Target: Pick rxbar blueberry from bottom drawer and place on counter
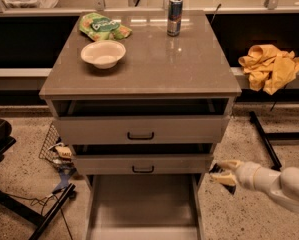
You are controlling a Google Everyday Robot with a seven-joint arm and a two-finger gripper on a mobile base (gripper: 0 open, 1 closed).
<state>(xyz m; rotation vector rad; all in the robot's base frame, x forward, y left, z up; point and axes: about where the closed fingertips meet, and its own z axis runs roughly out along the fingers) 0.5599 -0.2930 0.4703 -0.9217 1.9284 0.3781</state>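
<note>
The bottom drawer (139, 204) is pulled out at the foot of the cabinet, and the part of its plain tray that shows is bare. My gripper (224, 172) hangs just right of the drawer's right wall, level with the middle drawer's lower edge. Its pale fingers (229, 164) are closed around a small dark flat piece, the rxbar blueberry (216, 169); only slivers of it show. The counter (154, 64) is the glossy grey-brown top above, well up and left of the gripper.
On the counter stand a white bowl (103, 54), a green snack bag (103, 27) and a can (174, 16). The two upper drawers are slightly open. A yellow cloth (269, 66) lies on the right shelf. A black stand leg (264, 139) and floor clutter (59, 154) flank the cabinet.
</note>
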